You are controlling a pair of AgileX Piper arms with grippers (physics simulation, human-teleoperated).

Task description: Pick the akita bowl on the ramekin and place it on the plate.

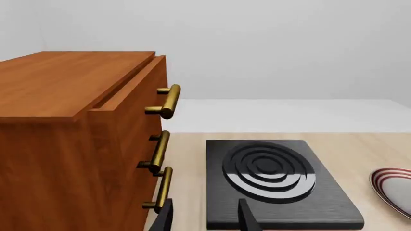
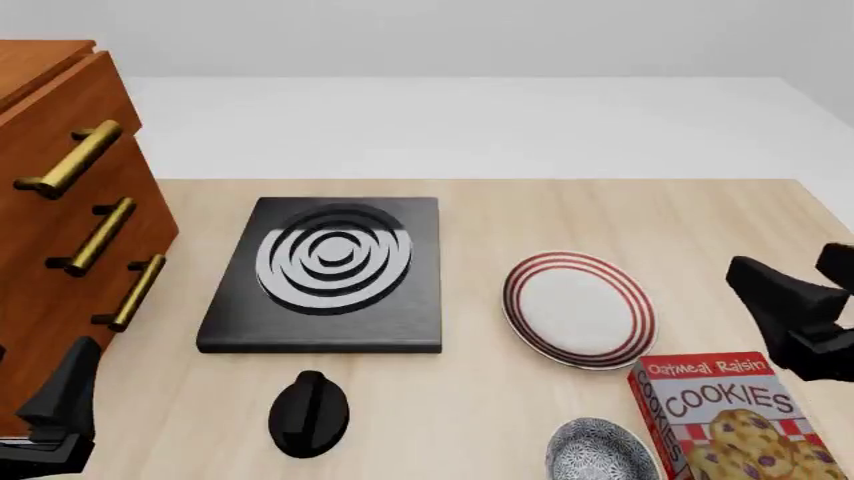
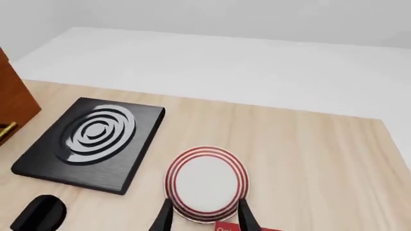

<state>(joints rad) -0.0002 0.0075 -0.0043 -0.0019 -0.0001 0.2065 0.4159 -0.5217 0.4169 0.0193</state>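
Both grippers I see parted and holding nothing: the left gripper [image 1: 204, 215] near the wooden cabinet [image 2: 54, 200], the right gripper [image 3: 202, 216] to the right of the plate [image 2: 579, 308]. I find the akita bowl [image 2: 603, 450] at the table's [image 2: 534, 215] near edge, just beside the cookie box [image 2: 727, 420]; the ramekin I cannot make out.

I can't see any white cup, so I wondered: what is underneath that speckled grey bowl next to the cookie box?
The akita bowl sits at the front view's bottom edge, beside the cookie box. Only its rim and speckled inside show. Whatever lies under it is covered by the bowl itself, and no ramekin shows in any view.
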